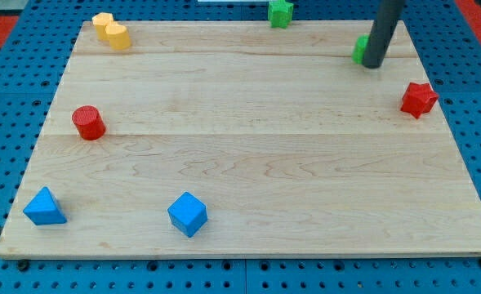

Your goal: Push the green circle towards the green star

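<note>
My tip (373, 64) touches the green circle (359, 49) at the table's (240, 196) one o'clock corner, mostly hiding it; there is no pincer to clench. The green star (280, 11) sits at twelve. An off-centre push may slide the circle off the top edge.

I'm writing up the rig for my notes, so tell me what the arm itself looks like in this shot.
Only the arm's end shows: a straight, smooth rod, dark grey to black and round in section, entering from the view's top edge. It carries no claw, and no cables or markings are visible on it. My tip is its plain blunt end, right beside the green circle.
</note>
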Robot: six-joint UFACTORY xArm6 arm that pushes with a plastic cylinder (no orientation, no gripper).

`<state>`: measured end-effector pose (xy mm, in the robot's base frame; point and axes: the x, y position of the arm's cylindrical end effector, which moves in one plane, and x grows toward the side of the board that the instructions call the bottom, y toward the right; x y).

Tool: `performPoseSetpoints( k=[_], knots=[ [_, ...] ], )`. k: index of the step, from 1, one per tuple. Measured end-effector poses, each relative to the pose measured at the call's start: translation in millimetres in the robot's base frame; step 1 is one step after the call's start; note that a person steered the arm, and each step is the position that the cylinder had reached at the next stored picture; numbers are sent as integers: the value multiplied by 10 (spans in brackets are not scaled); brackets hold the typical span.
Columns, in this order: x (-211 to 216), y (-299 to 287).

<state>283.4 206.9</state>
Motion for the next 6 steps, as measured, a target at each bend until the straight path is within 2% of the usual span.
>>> performPoseSetpoints(
  k=[1, 2, 4, 5, 6],
  knots=[
    [-122, -103],
    [-196, 313],
    [-380, -522],
    [-471, -7],
    [-592, -30]
  ],
)
